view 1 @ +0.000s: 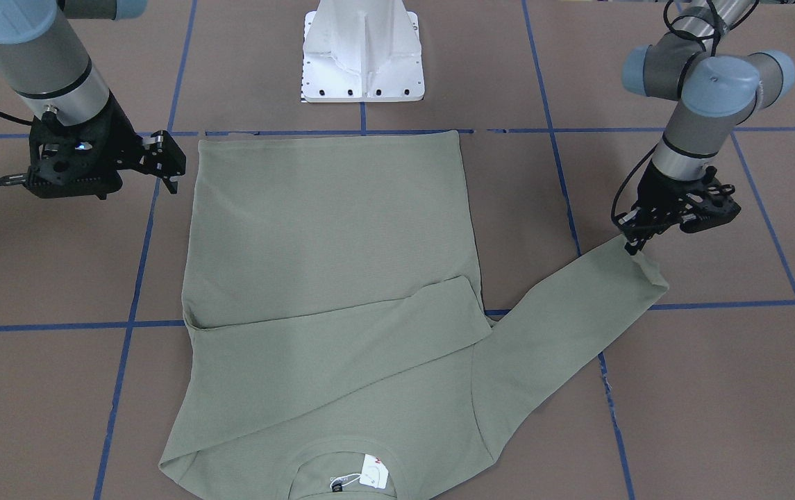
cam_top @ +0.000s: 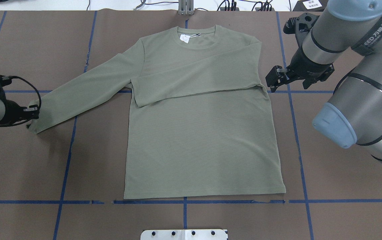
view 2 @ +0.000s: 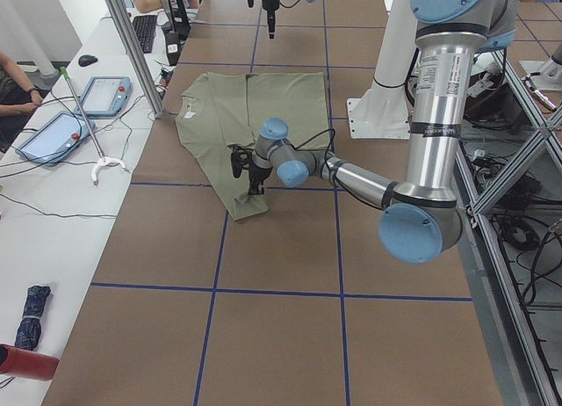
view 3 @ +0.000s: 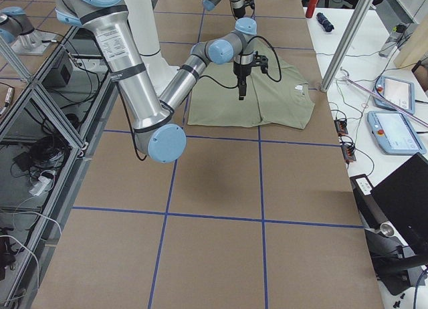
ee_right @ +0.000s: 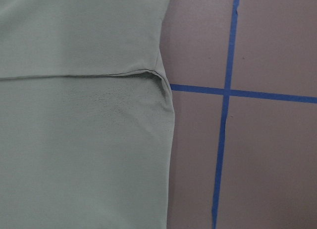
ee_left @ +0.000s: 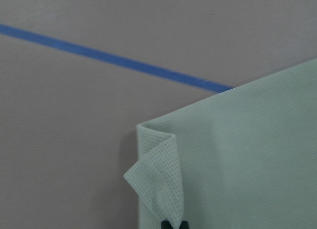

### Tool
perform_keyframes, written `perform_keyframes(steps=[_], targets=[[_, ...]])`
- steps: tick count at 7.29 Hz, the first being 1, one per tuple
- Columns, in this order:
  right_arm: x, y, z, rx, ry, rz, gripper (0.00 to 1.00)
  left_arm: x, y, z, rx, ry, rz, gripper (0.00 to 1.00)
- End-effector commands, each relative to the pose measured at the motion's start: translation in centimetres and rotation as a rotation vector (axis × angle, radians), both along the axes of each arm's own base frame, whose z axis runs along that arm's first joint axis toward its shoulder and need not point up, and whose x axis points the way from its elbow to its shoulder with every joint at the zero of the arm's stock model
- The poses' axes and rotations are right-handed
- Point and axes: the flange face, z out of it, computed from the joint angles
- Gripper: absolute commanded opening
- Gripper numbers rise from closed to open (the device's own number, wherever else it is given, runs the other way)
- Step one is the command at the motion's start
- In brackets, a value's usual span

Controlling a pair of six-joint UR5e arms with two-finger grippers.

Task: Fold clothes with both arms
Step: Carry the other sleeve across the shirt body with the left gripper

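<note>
We count one sage-green long-sleeved shirt (cam_top: 197,140), flat on the brown surface (cam_top: 327,206). One sleeve is folded across its chest and the other is stretched out sideways. The left gripper (cam_top: 33,115) has its jaws pinched tight on that sleeve's cuff (ee_left: 158,189). The right gripper (cam_top: 272,81) hangs just beside the shirt's side edge, jaws parted, holding nothing. A strap (cam_top: 376,30) on the right arm (cam_top: 354,86) shows "EED". The print on the white tag (cam_top: 184,37) is too small to read.
</note>
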Motion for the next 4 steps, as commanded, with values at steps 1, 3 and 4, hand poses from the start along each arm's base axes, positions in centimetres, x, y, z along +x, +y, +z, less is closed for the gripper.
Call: perform_keyframes(steps=[1, 3, 4], targets=[[3.3, 2.1, 3.4, -0.030, 0.024, 0.016, 1.00, 1.9, -5.3, -11.2, 0.019, 0.022, -0.031, 0.00], [5.7, 3.1, 6.8, -0.072, 0.057, 0.042, 1.00, 5.0, -9.9, -20.1, 0.042, 0.072, -0.029, 0.00], [6.7, 2.9, 7.0, -0.106, 0.027, 0.045, 1.00, 6.7, -11.5, -26.2, 0.077, 0.118, -0.023, 0.00]])
